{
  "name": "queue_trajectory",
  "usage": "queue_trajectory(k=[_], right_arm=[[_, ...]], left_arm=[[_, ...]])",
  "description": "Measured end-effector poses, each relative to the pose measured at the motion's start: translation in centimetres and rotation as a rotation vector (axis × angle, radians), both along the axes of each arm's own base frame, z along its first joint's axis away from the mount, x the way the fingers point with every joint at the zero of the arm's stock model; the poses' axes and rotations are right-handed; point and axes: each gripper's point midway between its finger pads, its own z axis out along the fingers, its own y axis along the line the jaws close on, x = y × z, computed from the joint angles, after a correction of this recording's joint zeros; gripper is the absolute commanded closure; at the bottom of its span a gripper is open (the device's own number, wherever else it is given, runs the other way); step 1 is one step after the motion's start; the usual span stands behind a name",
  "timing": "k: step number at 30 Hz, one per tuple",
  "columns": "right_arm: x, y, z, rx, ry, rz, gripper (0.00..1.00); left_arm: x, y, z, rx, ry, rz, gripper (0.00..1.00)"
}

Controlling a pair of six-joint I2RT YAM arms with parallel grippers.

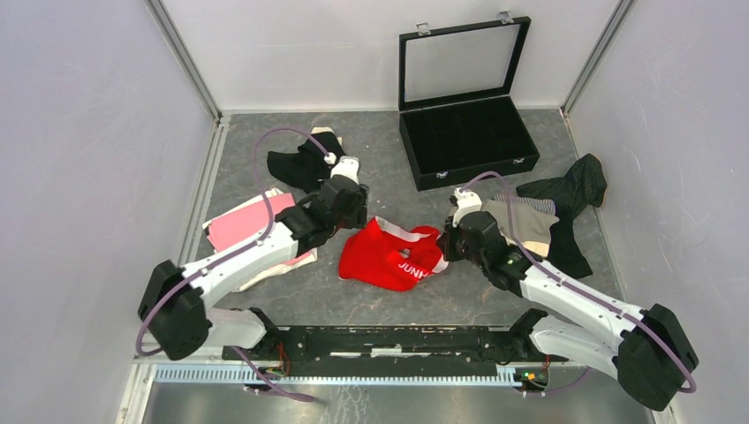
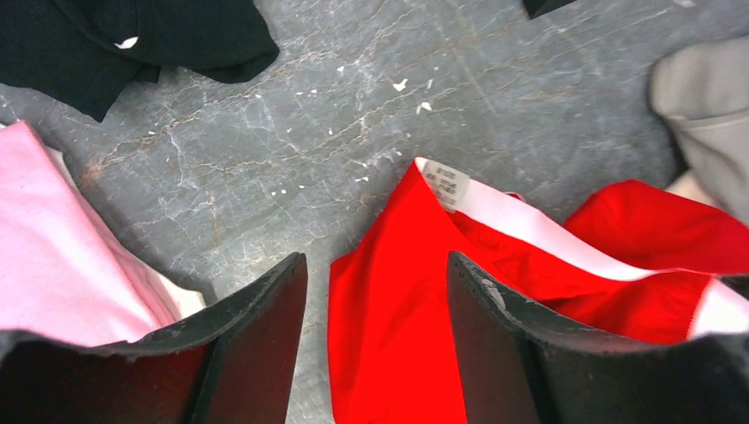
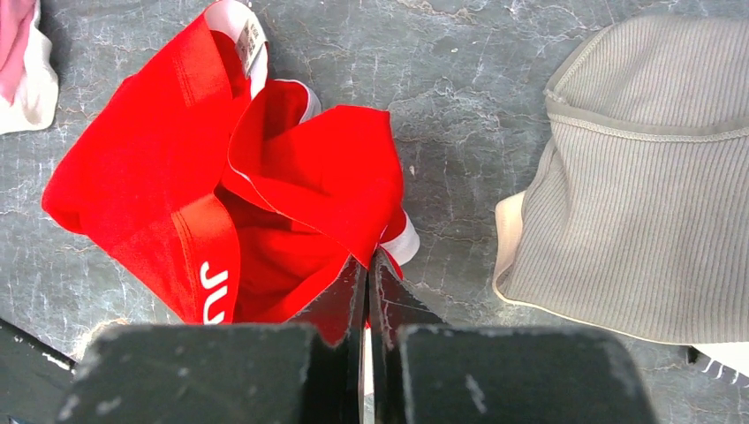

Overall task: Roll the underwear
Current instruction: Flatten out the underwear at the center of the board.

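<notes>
The red underwear (image 1: 389, 254) with white lettering lies crumpled on the grey table between the arms; it also shows in the left wrist view (image 2: 397, 309) and the right wrist view (image 3: 177, 185). My left gripper (image 2: 375, 274) is open, its fingers straddling the red cloth's left edge, well above it. My right gripper (image 3: 368, 265) is shut on the red underwear's right corner, at the white waistband. Pink underwear (image 1: 243, 225) lies at left, black underwear (image 1: 296, 163) behind it, beige ribbed underwear (image 1: 530, 221) and dark pinstriped underwear (image 1: 570, 190) at right.
A rigid black compartment case (image 1: 466, 141) stands open at the back, its glass lid upright. White walls with metal rails close in the table on three sides. The arms' base bar (image 1: 389, 340) runs along the near edge.
</notes>
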Motion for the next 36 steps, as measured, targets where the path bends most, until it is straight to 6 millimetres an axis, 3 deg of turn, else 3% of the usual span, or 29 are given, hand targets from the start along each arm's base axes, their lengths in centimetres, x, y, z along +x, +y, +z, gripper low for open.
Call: queue_trajectory(k=[4,7,14,19,29,36], right_arm=[[0.1,0.3,0.0,0.007,0.006,0.002,0.97],[0.2,0.4,0.0,0.014,0.007,0.000,0.97],[0.1,0.8,0.2,0.029,0.009,0.018,0.97],[-0.1,1.0,0.2,0.032,0.013,0.032,0.96],[-0.3,1.1,-0.1,0.021,0.016,0.057,0.94],[-0.3,1.1,-0.3,0.013,0.020,0.060,0.94]], left_arm=[[-1.6,-0.2,2.1,-0.089,-0.024,-0.019,0.36],[-3.5,-1.8,2.5,-0.132,-0.019,-0.077,0.40],[-9.1,-7.5,-1.9,-0.094,0.081,-0.309,0.41],[-8.8,-7.8,-5.3,0.001,0.126,-0.332,0.38],[-7.6,-8.1,-6.7,0.102,0.074,-0.402,0.32],[-7.1,-8.3,-7.2,0.115,0.069,-0.433,0.34]])
